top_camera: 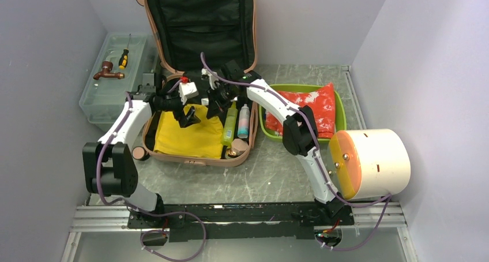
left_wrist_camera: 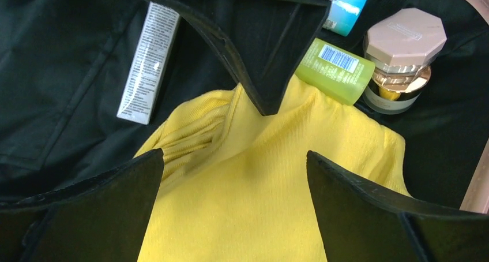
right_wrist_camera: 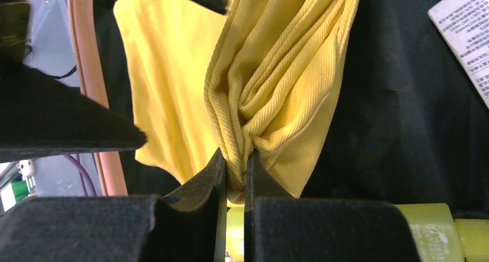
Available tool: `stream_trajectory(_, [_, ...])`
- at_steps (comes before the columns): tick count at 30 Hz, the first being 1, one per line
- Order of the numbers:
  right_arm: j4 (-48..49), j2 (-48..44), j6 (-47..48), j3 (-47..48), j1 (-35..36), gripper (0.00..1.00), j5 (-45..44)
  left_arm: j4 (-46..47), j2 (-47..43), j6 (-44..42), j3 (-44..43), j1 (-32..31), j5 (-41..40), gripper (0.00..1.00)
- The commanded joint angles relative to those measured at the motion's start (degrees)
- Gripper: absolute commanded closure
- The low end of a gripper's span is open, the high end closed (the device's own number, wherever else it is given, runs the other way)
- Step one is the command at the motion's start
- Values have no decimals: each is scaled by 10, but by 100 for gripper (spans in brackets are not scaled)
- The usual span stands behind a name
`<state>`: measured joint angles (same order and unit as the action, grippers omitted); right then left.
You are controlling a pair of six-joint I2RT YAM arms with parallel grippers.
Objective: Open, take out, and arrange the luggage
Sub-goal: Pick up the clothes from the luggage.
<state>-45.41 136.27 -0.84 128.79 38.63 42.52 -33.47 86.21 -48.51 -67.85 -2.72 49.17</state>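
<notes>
Right wrist view: my right end effector [right_wrist_camera: 235,158] pinches the bunched yellow ribbed cloth [right_wrist_camera: 282,71]; left end effector [left_wrist_camera: 233,158] gapes wide above it, inside the open salmon-pink hard-shell suitcase [top_camera: 199,31] on the table [top_camera: 259,181].

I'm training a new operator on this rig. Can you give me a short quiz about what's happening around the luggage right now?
1. True or false: the right claw is shut on the yellow cloth.
2. The left claw is: A open, B shut on a bottle, C out of view.
3. Fill in: the red cloth lies in the ____ tray.
Key: 1 true; 2 A; 3 lime green.
</notes>
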Motion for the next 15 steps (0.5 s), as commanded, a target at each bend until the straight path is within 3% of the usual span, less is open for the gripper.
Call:
stream_trajectory(1, [-26,-56,-2,-4,27,100,71,-50,33,-41,-35,-2,42,1])
stream_trajectory(10, [-20,-77,3,-18,44,100,77,-64,77,-27,-55,-4,24,11])
stream_trajectory(12, [-21,-76,3,-18,46,100,75,-65,81,-25,-57,-4,22,20])
stream_trajectory(15, [-21,-74,3,-15,46,100,73,-60,85,-20,-54,-7,15,41])
